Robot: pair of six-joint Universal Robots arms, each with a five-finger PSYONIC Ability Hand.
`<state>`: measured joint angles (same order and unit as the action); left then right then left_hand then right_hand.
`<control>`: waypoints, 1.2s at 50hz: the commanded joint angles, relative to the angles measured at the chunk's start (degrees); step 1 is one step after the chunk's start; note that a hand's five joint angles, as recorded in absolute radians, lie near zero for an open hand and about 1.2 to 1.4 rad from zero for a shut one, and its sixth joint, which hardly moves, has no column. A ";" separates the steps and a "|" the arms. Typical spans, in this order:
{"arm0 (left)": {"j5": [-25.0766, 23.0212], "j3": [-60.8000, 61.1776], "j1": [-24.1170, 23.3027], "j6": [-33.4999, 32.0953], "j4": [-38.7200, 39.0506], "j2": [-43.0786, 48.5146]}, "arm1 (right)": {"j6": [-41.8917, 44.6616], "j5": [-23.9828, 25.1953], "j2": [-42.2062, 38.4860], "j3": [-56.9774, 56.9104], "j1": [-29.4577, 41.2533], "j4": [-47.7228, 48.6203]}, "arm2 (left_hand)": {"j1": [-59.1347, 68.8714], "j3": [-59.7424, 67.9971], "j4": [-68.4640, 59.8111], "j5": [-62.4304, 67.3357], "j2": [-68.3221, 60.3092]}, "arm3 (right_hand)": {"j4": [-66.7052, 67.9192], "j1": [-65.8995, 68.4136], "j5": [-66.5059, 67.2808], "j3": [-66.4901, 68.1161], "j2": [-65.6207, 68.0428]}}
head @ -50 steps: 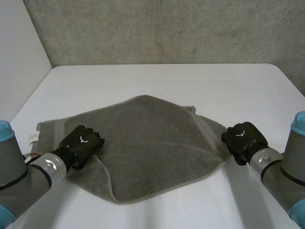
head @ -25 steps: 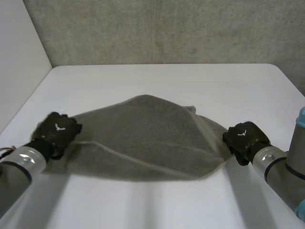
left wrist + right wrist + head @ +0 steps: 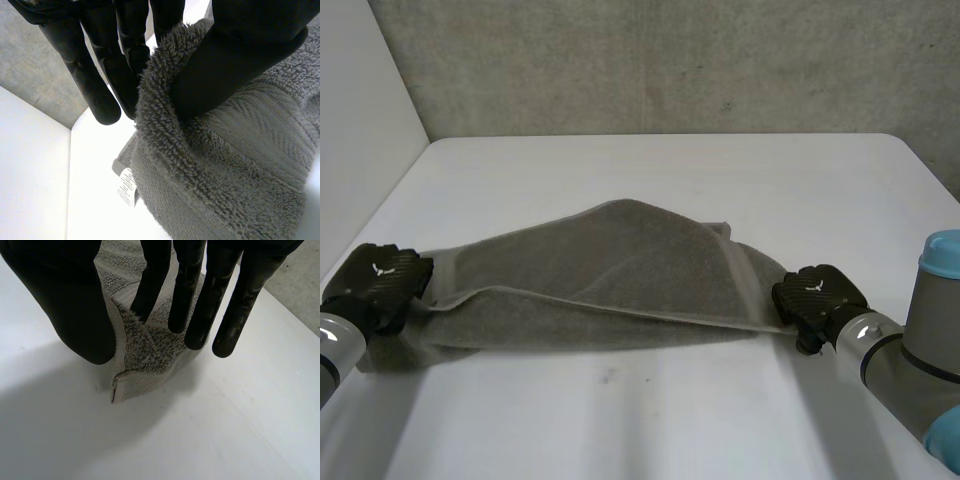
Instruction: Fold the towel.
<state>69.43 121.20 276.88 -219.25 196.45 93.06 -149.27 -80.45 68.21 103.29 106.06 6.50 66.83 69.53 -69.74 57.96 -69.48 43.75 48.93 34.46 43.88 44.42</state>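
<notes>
Fingers of our left hand pinch the towel at its left edge, our right hand pinches its right corner, and open worktop surrounds it.

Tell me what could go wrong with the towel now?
The right hand pinches just a corner of the towel, so it might slip out. Much of the towel lies on the table between that hand and the left hand, so pulling could drag and bunch it.
</notes>
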 commanded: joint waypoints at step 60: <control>13.36 -40.95 -12.68 37.67 -39.39 -3.50 | 2.67 -0.41 13.17 -43.35 -3.67 -41.13 | 13.17 10.47 -10.26 12.04 -10.52 | 36.25 31.07 35.54 36.12 35.58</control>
<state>83.09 76.11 264.72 -181.26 156.23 83.75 -148.27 -80.61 85.98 56.14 102.02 -35.03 66.83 69.54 -69.76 58.24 -69.54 68.51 78.88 57.16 68.20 68.22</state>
